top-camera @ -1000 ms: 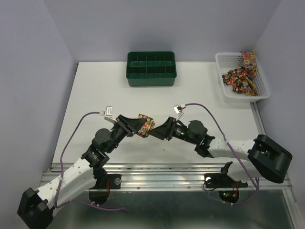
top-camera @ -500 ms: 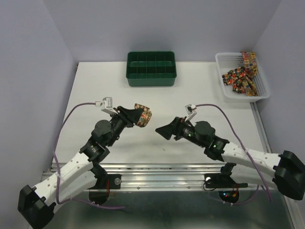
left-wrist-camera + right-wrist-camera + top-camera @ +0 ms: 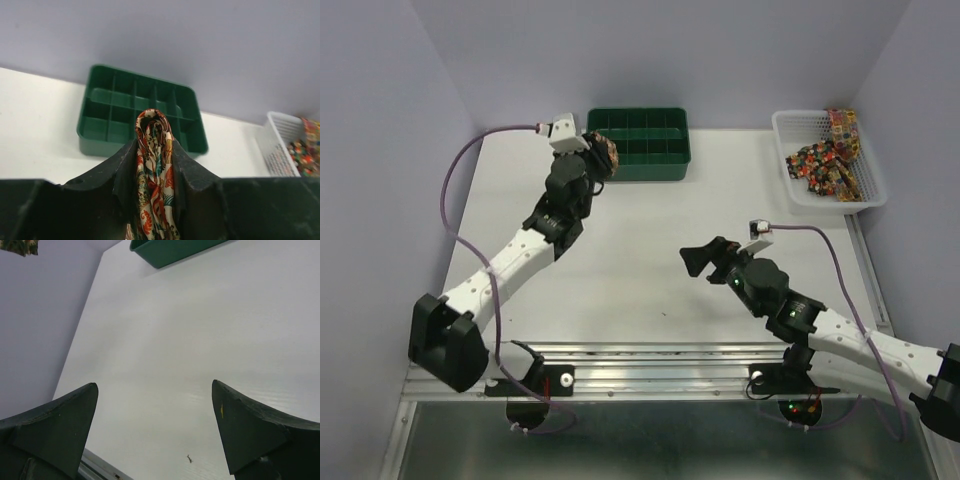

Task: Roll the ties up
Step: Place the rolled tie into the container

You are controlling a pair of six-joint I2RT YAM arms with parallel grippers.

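Pinching one rolled tie (image 3: 605, 151) in left gripper (image 3: 154, 150), upper left by green tray (image 3: 638, 171); right gripper (image 3: 154, 387) gaping, empty; more ties (image 3: 820, 165) waiting in basket (image 3: 782, 150).

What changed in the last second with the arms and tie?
The right gripper let go of the rolled multicolour-print fabric tie, opened wide and drew back. The left gripper, still clamping it, carried it to the green compartment tray. Tray and white mesh basket unchanged.
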